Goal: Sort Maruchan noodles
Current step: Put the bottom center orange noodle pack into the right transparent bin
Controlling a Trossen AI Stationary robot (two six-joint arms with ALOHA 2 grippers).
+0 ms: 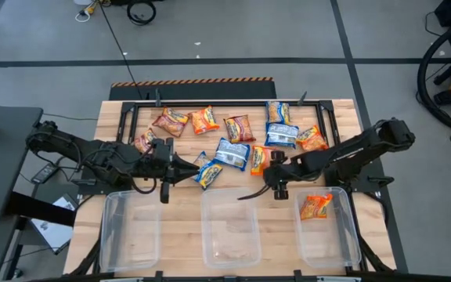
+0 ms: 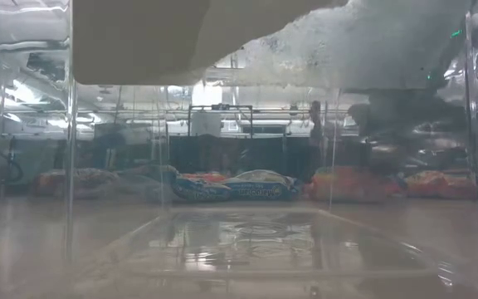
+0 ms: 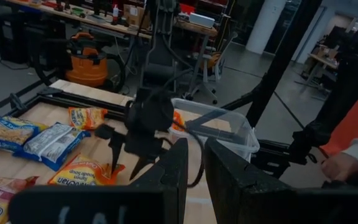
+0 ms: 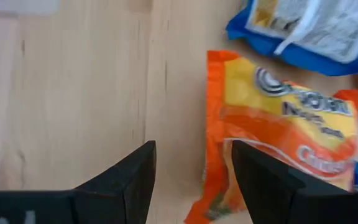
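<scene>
Three clear bins (image 1: pixel 229 231) are lined along the table's near edge; one orange packet (image 1: pixel 315 206) is seen lying in the right one. Just beyond them, the right gripper (image 4: pixel 192 180) is held above the wood with its jaws parted and empty, an orange packet (image 4: pixel 278 134) lying right beside one finger. The left gripper (image 3: pixel 194 168) is held with its fingers nearly together, nothing between them. Farther back, the remaining Maruchan noodles (image 1: pixel 233 137) are scattered across the tabletop.
</scene>
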